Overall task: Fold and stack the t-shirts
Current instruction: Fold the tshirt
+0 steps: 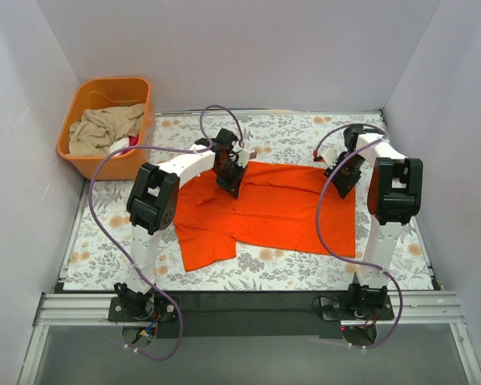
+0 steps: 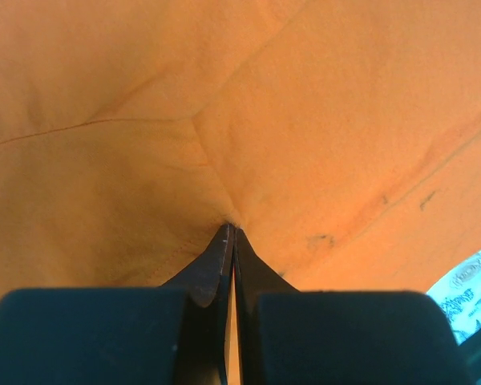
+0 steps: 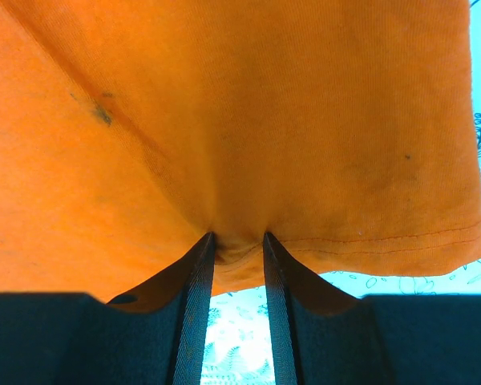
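Firmly shut, left pincer (image 2: 230, 228) pinches the orange t-shirt (image 1: 280, 212) near its far edge; right pincer (image 3: 238, 238) is part open at the hem.

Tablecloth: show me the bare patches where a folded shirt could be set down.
Free: the near strip of tablecloth between orange t-shirt and black rail; the far strip behind the shirt. Crowded: the centre, where left gripper pinches the shirt, and the shirt's right end, where right gripper is part open; the orange tub holds clothes.
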Robot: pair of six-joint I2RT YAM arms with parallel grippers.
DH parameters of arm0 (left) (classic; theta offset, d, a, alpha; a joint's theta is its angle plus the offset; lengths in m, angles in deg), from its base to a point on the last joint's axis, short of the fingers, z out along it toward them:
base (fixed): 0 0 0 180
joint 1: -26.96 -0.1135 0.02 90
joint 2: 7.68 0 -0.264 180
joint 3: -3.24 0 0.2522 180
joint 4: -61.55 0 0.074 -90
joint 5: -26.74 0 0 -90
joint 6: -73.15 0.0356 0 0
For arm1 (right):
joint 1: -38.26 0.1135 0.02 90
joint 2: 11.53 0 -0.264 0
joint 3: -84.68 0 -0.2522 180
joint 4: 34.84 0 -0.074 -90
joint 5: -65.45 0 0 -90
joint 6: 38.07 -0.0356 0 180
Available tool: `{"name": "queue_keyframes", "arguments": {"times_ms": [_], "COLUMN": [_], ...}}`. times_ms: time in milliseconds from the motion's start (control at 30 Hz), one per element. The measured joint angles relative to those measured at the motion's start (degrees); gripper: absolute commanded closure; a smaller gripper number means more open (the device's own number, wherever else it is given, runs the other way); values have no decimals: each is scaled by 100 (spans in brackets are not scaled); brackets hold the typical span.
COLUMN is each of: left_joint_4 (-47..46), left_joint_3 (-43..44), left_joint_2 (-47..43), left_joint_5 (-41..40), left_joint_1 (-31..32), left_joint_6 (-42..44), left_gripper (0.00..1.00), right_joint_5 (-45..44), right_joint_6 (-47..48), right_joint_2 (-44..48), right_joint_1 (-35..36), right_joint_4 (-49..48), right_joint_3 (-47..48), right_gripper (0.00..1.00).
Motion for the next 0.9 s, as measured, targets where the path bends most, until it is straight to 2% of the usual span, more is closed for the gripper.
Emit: {"name": "queue_keyframes", "arguments": {"times_ms": [533, 633, 767, 800, 900], "left_joint_4": [227, 216, 232, 232, 227], "left_joint_3": [-160, -192, -223, -227, -227], "left_joint_2": [-188, -234, -234, -234, -234], "left_joint_5": [527, 501, 472, 474, 487], "left_joint_1": [2, 2, -2, -7, -15], "left_joint_6": [111, 120, 83, 63, 4], "left_gripper": [99, 78, 62, 59, 57], "right_joint_5": [-70, -87, -37, -2, 90], "right_joint_6": [-9, 7, 125, 146, 236], "right_joint_2": [-76, -79, -68, -50, 57], "right_joint_1": [-2, -9, -46, -57, -81], "right_joint_4": [79, 70, 68, 68, 70], "right_joint_3": [120, 136, 136, 136, 136], "right_gripper": [69, 71, 72, 72, 72]}}
